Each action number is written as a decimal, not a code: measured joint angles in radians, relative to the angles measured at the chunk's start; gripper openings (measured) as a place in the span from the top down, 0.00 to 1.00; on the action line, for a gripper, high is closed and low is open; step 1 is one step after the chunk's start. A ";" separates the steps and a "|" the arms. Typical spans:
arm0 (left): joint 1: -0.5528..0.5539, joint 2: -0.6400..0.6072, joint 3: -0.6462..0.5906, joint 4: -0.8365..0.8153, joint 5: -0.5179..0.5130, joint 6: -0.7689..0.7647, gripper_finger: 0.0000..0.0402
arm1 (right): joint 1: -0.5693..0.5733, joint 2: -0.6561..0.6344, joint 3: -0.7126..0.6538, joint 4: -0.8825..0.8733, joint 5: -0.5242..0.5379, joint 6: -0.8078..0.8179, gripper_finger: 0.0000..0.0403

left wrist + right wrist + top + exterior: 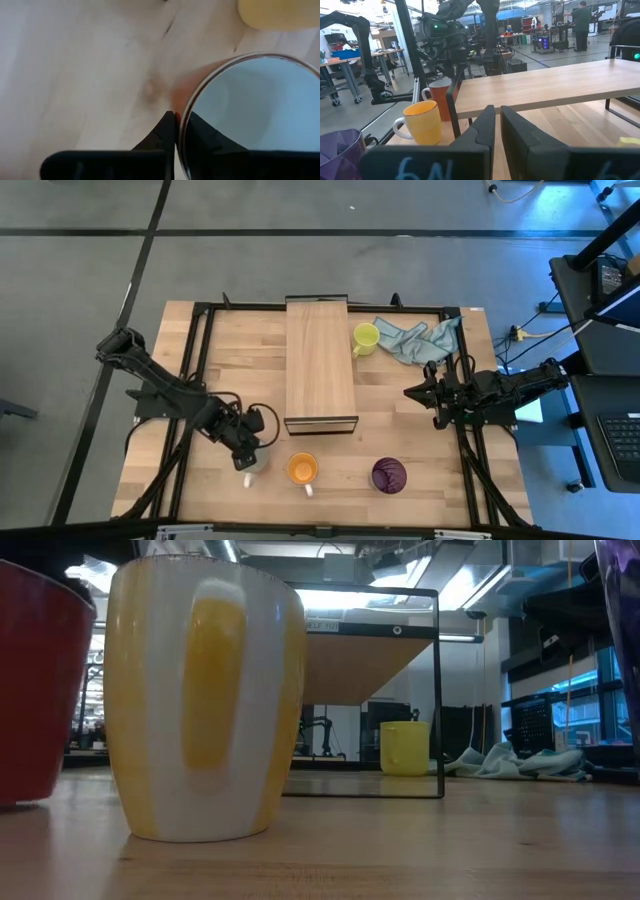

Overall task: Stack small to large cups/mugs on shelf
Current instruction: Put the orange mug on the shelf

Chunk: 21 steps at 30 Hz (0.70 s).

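The left gripper is reaching down at the near edge of the table, its two dark fingers nearly together and pinching the rim of the reddish-walled, white-lined mug: one finger is sitting outside the wall, the other just inside it. From above this mug is showing pale under the gripper, at the left end of a row along the near edge. Just beside it to the right the orange mug is standing upright with its handle toward the near edge, and farther right, apart from it, the dark purple mug is standing too.

Behind this row the shelf is lying lengthwise from the far edge toward the middle of the table, its dark frame at the near end. The yellow mug is sitting just beside the shelf's right side near the far edge, touching the blue-grey cloth crumpled to its right.

The right gripper is hovering over the right side of the table, well apart from every mug, its fingers drawn nearly shut and holding nothing
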 joint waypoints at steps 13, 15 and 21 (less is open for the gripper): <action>0.004 0.000 0.065 -0.037 0.000 0.013 0.96 | 0.000 0.000 0.000 0.000 0.000 -0.001 0.92; 0.004 -0.003 0.089 -0.074 -0.025 0.016 0.96 | 0.000 0.000 0.000 0.000 0.000 0.000 0.92; -0.004 -0.002 0.092 -0.109 -0.029 0.001 0.96 | 0.000 0.000 0.000 0.000 0.000 0.000 0.92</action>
